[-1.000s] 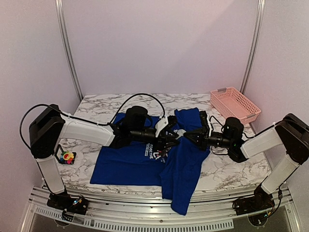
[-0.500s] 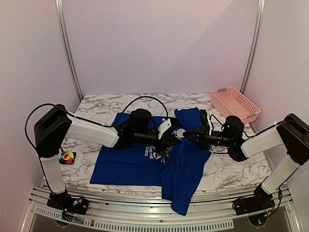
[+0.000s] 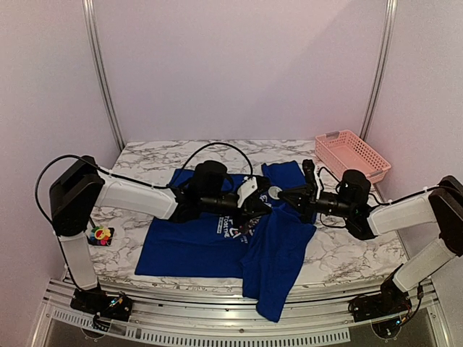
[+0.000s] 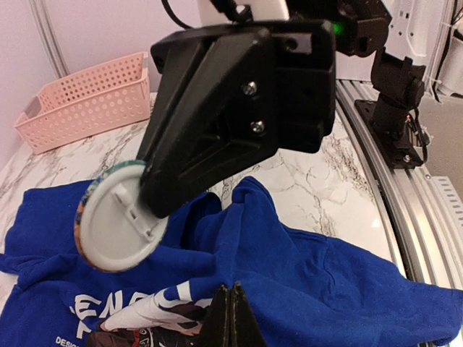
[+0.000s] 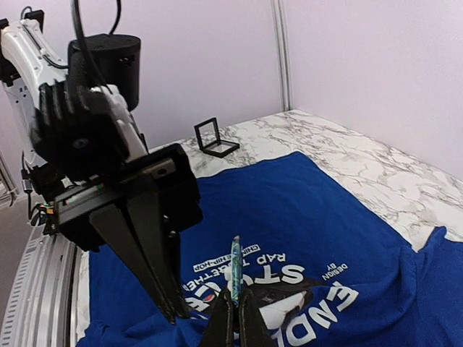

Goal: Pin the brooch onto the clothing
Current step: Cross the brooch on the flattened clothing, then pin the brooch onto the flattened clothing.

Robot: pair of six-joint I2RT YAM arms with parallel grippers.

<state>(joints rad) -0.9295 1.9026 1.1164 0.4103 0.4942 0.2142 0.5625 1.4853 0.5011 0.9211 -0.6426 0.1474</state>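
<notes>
Grey-backed disc [image 4: 114,228] upright on edge, pinched by right gripper [image 5: 233,322]; left gripper [image 4: 231,312] closed empty above clothing [image 4: 325,275].

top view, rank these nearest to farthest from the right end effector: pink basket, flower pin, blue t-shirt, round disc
From the right end effector:
1. round disc, clamped in its fingers.
2. blue T-shirt, spread beneath it, centre.
3. pink basket, back right corner.
4. flower pin, far left edge.
</notes>
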